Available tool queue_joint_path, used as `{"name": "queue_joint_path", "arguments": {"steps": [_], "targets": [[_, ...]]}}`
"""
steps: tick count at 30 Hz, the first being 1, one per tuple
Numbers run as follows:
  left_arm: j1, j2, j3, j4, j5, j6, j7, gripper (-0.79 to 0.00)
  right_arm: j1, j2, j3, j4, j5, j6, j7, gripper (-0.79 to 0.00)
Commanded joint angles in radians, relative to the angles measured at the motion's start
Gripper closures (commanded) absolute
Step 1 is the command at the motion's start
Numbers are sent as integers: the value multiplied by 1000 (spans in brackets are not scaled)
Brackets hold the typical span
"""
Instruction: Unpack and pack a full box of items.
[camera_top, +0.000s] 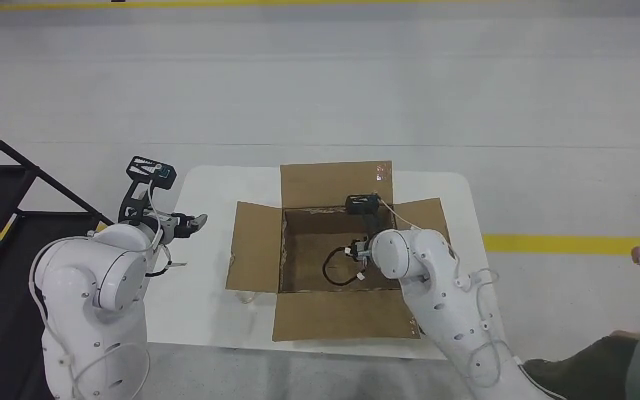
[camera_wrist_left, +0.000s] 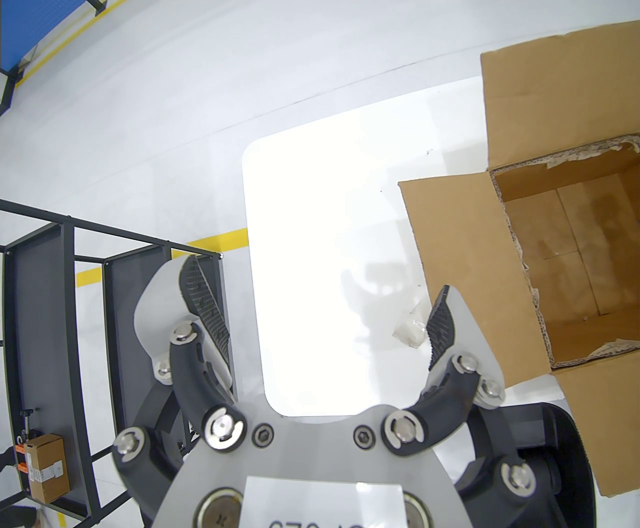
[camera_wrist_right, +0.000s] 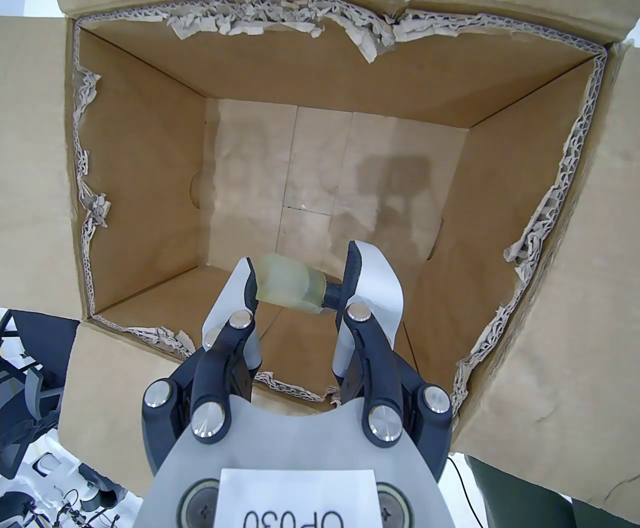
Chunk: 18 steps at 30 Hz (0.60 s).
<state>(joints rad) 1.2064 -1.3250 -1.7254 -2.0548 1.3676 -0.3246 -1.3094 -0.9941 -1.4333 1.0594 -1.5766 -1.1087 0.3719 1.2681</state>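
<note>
An open cardboard box (camera_top: 330, 240) stands in the middle of the white table (camera_top: 220, 190), all flaps folded out. Its floor (camera_wrist_right: 320, 170) is bare. My right gripper (camera_wrist_right: 300, 270) hangs inside the box mouth, shut on a small pale translucent bottle (camera_wrist_right: 285, 285) with a dark end, held crosswise above the floor. In the top view the right gripper (camera_top: 355, 248) sits over the box's right half. My left gripper (camera_wrist_left: 320, 300) is open with nothing in it, above the table left of the box (camera_wrist_left: 550, 240); from above, the left gripper (camera_top: 192, 221) is near the table's left edge.
A small crumpled clear wrapper (camera_wrist_left: 412, 327) lies on the table beside the box's left flap. A black metal rack (camera_wrist_left: 60, 325) stands off the table's left side, with a small cardboard carton (camera_wrist_left: 45, 467) on it. The box rims are torn and ragged.
</note>
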Motion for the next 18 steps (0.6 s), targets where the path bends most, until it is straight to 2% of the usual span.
{"name": "queue_joint_path", "arguments": {"steps": [1,7,12,18], "targets": [[0,0,0,0,0,0,0,-785,0,0,0,0,0,0,0,0],[0,0,0,0,0,0,0,-785,-2,3,30,-50,-24,41,-34,0],[0,0,0,0,0,0,0,-785,2,4,32,-121,-102,105,-3,0],[0,0,0,0,0,0,0,-785,-53,10,68,-245,-183,173,7,0]]}}
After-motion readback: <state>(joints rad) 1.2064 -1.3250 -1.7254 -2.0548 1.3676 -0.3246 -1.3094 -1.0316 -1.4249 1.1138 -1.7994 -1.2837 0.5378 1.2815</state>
